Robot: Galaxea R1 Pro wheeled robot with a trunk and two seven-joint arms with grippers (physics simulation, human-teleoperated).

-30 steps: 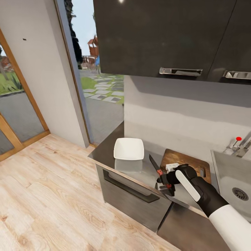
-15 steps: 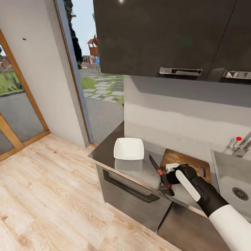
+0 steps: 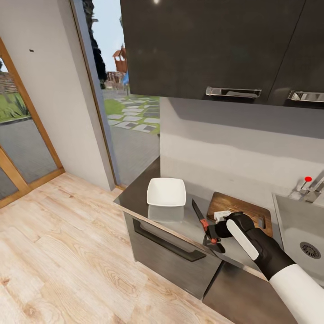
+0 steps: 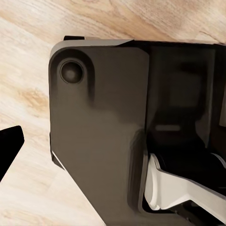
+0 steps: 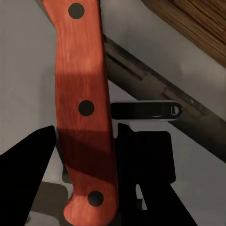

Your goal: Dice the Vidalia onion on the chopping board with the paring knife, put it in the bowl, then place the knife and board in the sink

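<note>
The paring knife (image 3: 200,216) lies on the grey countertop (image 3: 139,195), dark blade pointing toward the wall. My right gripper (image 3: 212,238) is shut on its red-orange handle (image 5: 84,108), one dark finger pressed to each side. Just behind my right hand lies the brown chopping board (image 3: 245,208), partly hidden by the hand. To the left of the knife stands the white square bowl (image 3: 166,192), which looks empty. At the right edge is the steel sink (image 3: 297,225) with its drain (image 3: 310,249). A dark fingertip (image 4: 9,146) of my left gripper hangs over wooden floor.
Black upper cabinets (image 3: 211,45) with chrome handles hang over the counter. The chrome tap with a red knob (image 3: 308,179) stands behind the sink. A dark drawer front (image 3: 171,245) lies below the bowl. The robot's dark base (image 4: 103,122) shows under my left hand. Glass doors stand at the left.
My right gripper has closed onto the knife handle. The knife has turned slightly, and more of its red handle shows below the fingers. Bowl and board have not moved.
</note>
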